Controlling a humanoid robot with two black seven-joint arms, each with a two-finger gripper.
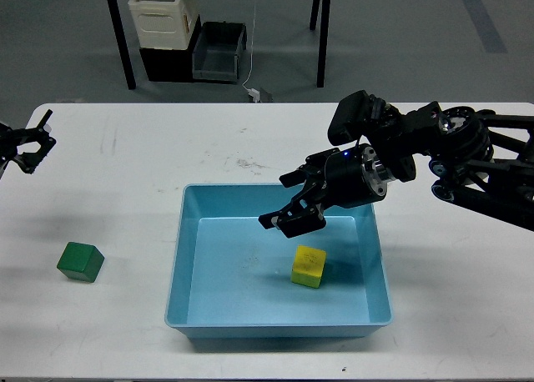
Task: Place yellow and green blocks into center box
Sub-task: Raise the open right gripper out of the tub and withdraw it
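Yellow cube (308, 266), small and bright, sits on the floor of the large shallow light blue plastic tray (190, 257), right of the tray's middle and clear of its walls. My right gripper (291, 205) hangs over the tray just above and to the left of that cube, its two black fingers (281, 220) parted with nothing between them and not touching the block. The black right arm (467, 153) reaches in from the right edge across the white worktop (125, 157), wrist angled down towards the tray.

The plain dark green cube (81, 261) rests on the worktop well to the left of the tray, outside it, near the front left area.

My left gripper (29, 148) shows at the far left edge, well apart from the green cube; its fingers look spread in a fork with nothing held.

Beyond the worktop, on the grey floor, a white crate (164, 15) stands stacked over a dark base, with a dark grey bin (219, 52) just beside it between black table legs (119, 36).
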